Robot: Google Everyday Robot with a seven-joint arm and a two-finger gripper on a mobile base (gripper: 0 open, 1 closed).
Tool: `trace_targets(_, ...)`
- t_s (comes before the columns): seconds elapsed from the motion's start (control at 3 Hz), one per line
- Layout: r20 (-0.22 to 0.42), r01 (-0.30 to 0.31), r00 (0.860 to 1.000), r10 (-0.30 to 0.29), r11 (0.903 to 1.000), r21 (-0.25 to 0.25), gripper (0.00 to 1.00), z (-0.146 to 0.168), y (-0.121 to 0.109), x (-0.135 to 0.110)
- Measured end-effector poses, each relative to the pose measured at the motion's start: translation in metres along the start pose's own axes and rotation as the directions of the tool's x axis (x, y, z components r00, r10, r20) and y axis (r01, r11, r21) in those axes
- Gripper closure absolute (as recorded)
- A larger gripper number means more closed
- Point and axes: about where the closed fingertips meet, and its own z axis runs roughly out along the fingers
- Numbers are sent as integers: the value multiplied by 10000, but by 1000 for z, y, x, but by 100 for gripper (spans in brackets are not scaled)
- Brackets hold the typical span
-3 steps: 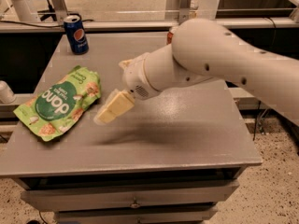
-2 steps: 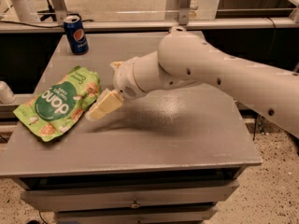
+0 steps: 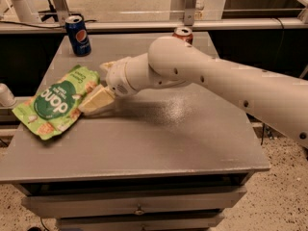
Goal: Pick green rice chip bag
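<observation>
In the camera view, the red soda can (image 3: 183, 32) at the counter's 12 o'clock edge is mostly hidden behind the arm (image 3: 207, 76), with only its top showing. The arm is cut off by the right border of the view, so its base is out of sight. A white rounded object (image 3: 5, 95) at the left border is cut off too, and what it is cannot be made out.

The cream-coloured end effector (image 3: 89, 106) shows two separate fingers, one mostly hidden behind the wrist, and it is open. It holds nothing visible. Its tip overlaps the right edge of the green rice chip bag (image 3: 50, 105), covering a small part of the pouch there. Whether it presses on the bag or hangs just above it cannot be told.

The arm comes in from 3 o'clock, runs low across the grey counter (image 3: 159, 143) and bends at a rounded elbow near the middle. The short wrist section (image 3: 122, 76) angles down toward 8 o'clock, ending at the bag.

The bag lies flat at the counter's 9 o'clock side, tilted, its dark green circle with white letters facing up. A blue Pepsi can (image 3: 78, 35) stands upright at 11 o'clock, well apart from the bag. A drawer front (image 3: 139, 203) shows below the counter top.
</observation>
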Motion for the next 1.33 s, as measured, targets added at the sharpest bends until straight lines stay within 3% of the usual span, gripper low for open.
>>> trace_targets(1.0,240,-288,9993,285,9995,94,88,-11,-3,-15)
trace_targets(1.33,474,-463,9978,455,9988,167,100,-32,0,-35)
